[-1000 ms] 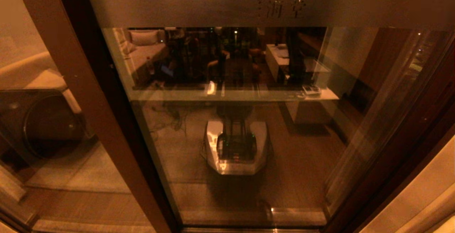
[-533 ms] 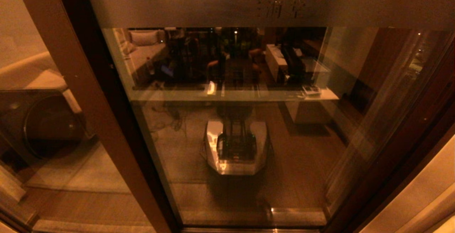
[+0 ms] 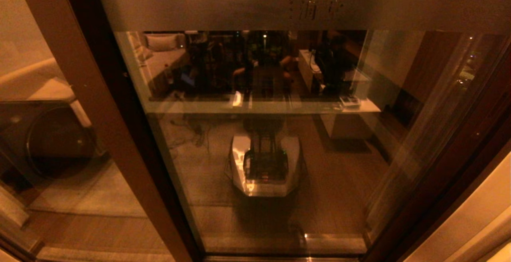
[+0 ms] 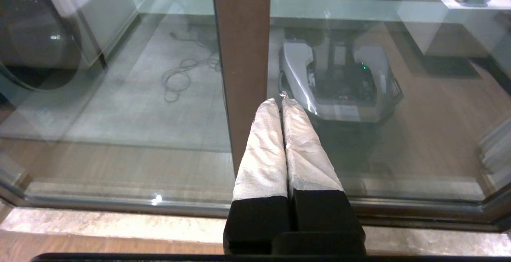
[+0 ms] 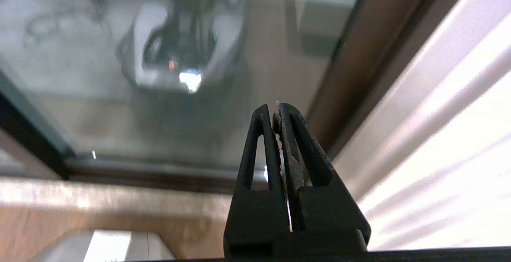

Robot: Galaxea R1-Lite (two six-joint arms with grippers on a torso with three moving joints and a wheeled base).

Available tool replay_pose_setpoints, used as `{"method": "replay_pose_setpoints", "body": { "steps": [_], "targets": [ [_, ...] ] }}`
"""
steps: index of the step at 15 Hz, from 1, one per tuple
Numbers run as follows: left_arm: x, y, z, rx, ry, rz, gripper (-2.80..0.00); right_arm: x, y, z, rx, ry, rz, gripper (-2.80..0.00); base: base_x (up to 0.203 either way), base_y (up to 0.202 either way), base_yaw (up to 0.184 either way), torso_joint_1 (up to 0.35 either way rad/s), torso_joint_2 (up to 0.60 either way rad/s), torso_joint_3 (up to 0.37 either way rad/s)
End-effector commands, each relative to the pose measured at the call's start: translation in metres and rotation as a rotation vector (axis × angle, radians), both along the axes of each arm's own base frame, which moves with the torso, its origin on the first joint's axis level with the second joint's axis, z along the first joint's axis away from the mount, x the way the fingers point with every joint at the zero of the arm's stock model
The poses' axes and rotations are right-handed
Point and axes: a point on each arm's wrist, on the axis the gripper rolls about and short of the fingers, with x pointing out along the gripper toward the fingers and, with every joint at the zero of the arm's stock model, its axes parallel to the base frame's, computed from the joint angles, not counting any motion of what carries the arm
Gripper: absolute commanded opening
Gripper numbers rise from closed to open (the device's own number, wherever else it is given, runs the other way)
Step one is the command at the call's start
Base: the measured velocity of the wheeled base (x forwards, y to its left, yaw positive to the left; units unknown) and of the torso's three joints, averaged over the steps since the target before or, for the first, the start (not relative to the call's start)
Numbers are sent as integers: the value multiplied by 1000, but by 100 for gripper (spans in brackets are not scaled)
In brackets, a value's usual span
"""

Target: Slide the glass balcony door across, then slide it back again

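Filling the head view, glass balcony door point(image 3: 255, 154), left gripper point(image 4: 281, 101) clenched empty by its brown frame upright point(image 4: 243, 54), right gripper point(image 5: 276, 110) clenched empty near the door's opposite edge.

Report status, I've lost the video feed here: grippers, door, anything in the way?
Left gripper shut, tips at the door's brown frame post. Right gripper shut, near the right-hand frame. Glass balcony door spans the head view. Nothing seen blocking.

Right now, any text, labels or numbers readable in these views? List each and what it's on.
Two etched Chinese characters on the frosted band of the glass door: too faint and blurred to read.
No other words, brands, numbers or signs show in the head view or either wrist view.
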Motion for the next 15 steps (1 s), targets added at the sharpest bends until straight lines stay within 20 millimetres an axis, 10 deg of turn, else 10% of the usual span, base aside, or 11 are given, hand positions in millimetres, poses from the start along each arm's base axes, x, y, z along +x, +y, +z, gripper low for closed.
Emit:
{"method": "replay_pose_setpoints", "body": {
  "steps": [1,15],
  "targets": [
    [0,0,0,0,0,1,-280,11,0,-14,11,-57,5,-280,0,0,0,0,0,0],
    [0,0,0,0,0,1,-280,15,0,-13,66,-133,-1,-280,0,0,0,0,0,0]
  ]
}}
